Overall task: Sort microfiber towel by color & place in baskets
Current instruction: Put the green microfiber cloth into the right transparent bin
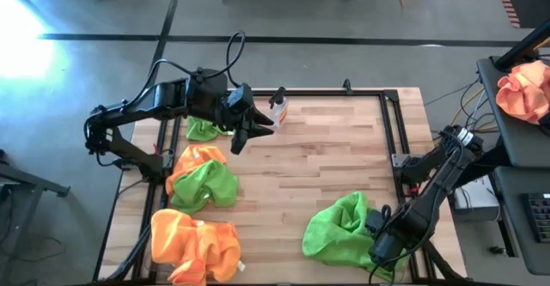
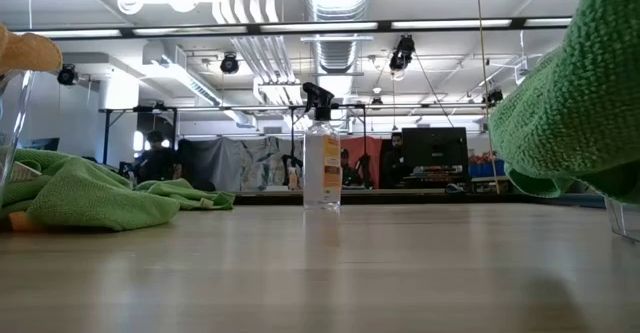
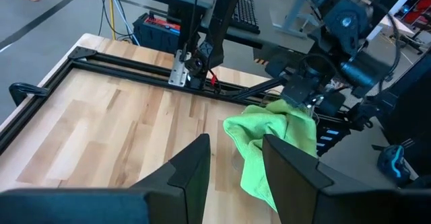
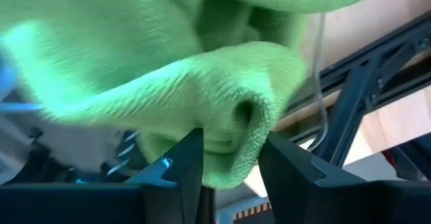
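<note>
Two dark jointed arms, black looping cables, dark tapered pincer fingers (image 3: 192,173)

We saw a table (image 1: 326,149) of light wooden strips, smooth with a soft shine, framed by matt black metal rails (image 1: 391,131). The lime green microfiber towel (image 1: 339,226) looked soft and fuzzy, with a rough looped pile in the right wrist view. The orange towel (image 1: 193,247) was equally fluffy cloth. The spray bottle (image 2: 322,168) was clear glossy plastic. The left gripper fingers (image 3: 192,173) looked like matt dark plastic.
</note>
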Controlling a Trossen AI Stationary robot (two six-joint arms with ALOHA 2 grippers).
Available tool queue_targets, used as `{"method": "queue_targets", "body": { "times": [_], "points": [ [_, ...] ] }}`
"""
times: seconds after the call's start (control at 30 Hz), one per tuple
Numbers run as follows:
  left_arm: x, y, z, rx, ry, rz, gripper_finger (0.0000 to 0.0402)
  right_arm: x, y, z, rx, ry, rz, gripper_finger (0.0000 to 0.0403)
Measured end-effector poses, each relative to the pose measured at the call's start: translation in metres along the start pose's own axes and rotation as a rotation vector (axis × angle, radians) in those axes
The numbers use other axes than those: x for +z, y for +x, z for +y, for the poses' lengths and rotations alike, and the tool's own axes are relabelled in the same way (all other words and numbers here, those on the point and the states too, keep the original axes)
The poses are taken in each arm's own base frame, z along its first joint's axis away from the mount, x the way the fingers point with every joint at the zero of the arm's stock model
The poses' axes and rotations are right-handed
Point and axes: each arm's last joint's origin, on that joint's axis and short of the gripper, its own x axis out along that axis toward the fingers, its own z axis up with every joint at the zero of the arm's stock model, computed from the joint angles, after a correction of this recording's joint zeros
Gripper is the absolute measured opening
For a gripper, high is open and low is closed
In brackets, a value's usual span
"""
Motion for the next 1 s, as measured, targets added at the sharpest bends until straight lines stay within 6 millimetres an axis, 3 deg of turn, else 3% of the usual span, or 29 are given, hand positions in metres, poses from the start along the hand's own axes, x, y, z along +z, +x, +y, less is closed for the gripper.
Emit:
{"method": "queue_targets", "body": {
  "times": [0.17,0.4,0.7,0.83,1.0],
  "points": [
    [0.0,0.0,0.0,0.001,0.0,0.003,0.0121,-0.005,-0.025,0.007,0.087,-0.062,-0.028,0.0139],
    [-0.004,0.0,0.001,0.011,-0.006,0.045,0.0121,0.004,-0.053,0.012,0.155,-0.149,-0.234,0.0128],
    [-0.011,0.0,0.003,0.05,-0.017,0.109,0.0121,0.019,-0.06,-0.001,0.034,-0.191,-0.275,0.0122],
    [-0.016,-0.001,0.004,0.072,-0.025,0.157,0.0121,0.035,-0.066,-0.005,-0.073,-0.236,-0.551,0.0122],
    [-0.032,-0.006,0.012,0.267,-0.044,0.305,0.0121,0.061,-0.079,-0.012,-0.228,-0.228,-0.877,0.0115]
  ]
}}
